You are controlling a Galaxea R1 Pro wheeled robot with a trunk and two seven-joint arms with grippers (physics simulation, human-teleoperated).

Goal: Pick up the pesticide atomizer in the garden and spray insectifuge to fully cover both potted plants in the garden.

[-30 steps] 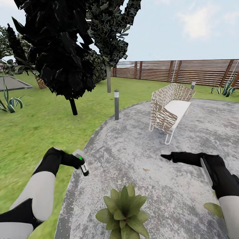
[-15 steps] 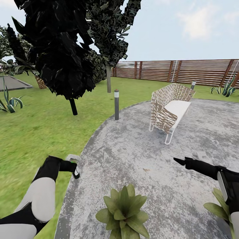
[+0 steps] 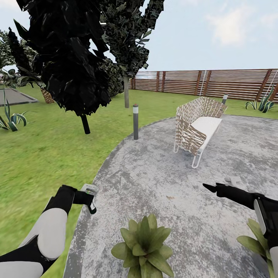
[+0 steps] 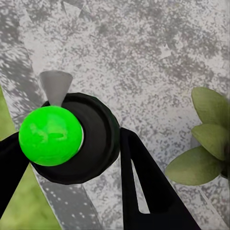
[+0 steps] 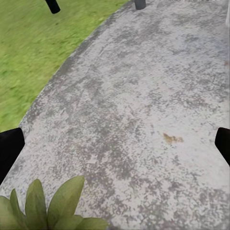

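At the paving's edge (image 3: 116,162), left gripper (image 3: 88,198) clamped on pesticide atomizer (image 3: 91,197), swung lower toward nearer potted plant (image 3: 143,245) since a second ago; right gripper (image 3: 210,188) spread wide, empty. Probably lining up to spray.

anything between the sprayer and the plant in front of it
Nothing visible. The left end effector holds the sprayer over the paving edge, and only bare paving lies between it and the near plant.

Mottled rough stone paving (image 3: 162,185); slatted wood fence (image 3: 216,82); woven wicker bench (image 3: 197,123).
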